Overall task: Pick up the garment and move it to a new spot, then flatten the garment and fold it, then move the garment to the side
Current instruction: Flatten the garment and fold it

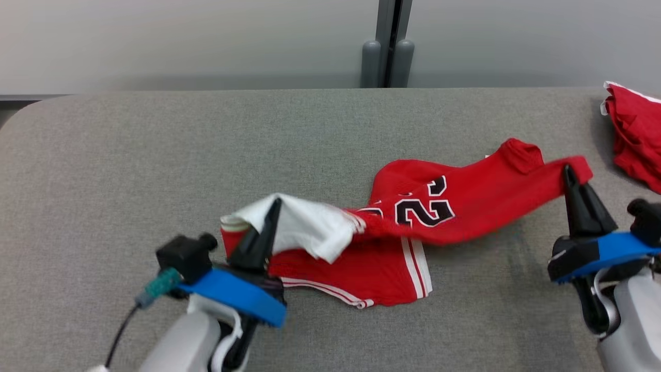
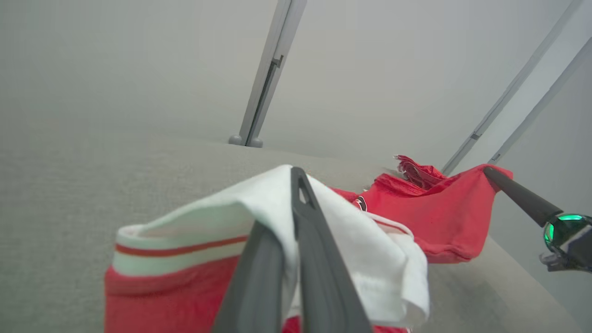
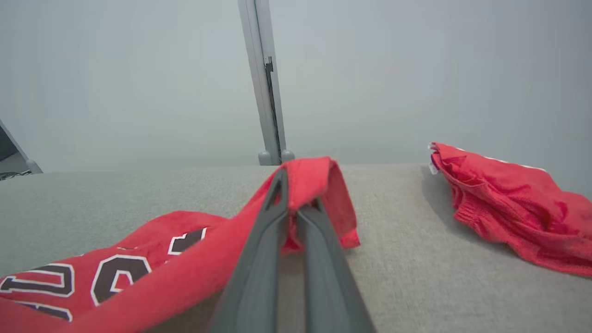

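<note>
The garment (image 1: 439, 206) is a red jersey with black and white numbers, white trim and a white lining turned out at its left end. It stretches across the grey table between both arms, partly lifted. My left gripper (image 1: 276, 202) is shut on the white-lined left end (image 2: 259, 203). My right gripper (image 1: 568, 169) is shut on the red right end (image 3: 314, 178). The far red end and my right gripper (image 2: 488, 171) also appear in the left wrist view. A lower flap of the garment (image 1: 372, 274) lies flat on the table.
A second red crumpled garment (image 1: 638, 134) lies at the table's (image 1: 155, 155) right edge, also seen as a red heap (image 3: 508, 208) in the right wrist view. A grey post (image 1: 388, 51) stands behind the table's far edge against a pale wall.
</note>
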Tool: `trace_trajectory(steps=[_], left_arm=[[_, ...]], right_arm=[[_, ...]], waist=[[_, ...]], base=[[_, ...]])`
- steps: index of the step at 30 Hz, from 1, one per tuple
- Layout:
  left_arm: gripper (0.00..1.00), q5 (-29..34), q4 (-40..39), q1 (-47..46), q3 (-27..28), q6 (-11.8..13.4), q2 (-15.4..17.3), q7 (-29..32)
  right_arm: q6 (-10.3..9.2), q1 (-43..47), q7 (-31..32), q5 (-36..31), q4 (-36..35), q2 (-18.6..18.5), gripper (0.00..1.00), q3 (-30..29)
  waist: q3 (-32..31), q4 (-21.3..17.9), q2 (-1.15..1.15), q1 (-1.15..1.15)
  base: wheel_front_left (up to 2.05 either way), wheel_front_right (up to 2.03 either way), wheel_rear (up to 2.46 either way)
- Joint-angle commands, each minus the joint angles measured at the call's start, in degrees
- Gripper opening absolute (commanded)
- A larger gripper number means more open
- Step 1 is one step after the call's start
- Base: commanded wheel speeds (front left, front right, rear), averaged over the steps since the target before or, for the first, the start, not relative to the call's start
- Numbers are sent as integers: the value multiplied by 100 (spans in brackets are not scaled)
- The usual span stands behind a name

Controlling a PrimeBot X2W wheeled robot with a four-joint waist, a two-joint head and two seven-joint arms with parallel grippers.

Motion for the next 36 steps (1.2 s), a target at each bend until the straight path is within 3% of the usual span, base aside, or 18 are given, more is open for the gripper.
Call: trace_trajectory(steps=[1,11,15,24,30,36], left_arm=[[0,-7,-64,-342,124,-2,95,49],[0,-541,556,-3233,626,-4,345,646],[0,-714,1086,-4551,625,-4,296,772],[0,-987,2369,-7048,549,-5,20,711],[0,-1141,2894,-7830,242,-5,107,496],[0,-1459,3100,-7664,-167,-5,105,290]], right_arm=[[3,-213,-1,29,-59,-81,0,60],[3,-2862,359,429,577,-234,0,536],[3,-4140,643,712,1185,-240,0,440],[3,-6475,730,691,2350,-196,0,383],[3,-7166,558,741,2798,-148,0,671],[3,-6898,343,1043,3083,-202,0,949]], waist=[[48,-15,-1,0],[754,-176,-1,0],[1118,-192,-1,0],[1581,-270,-1,0],[1704,-350,-1,0],[1751,-319,-1,0]], base=[[0,0,0],[0,0,0],[0,0,0],[0,0,0],[0,0,0],[0,0,0]])
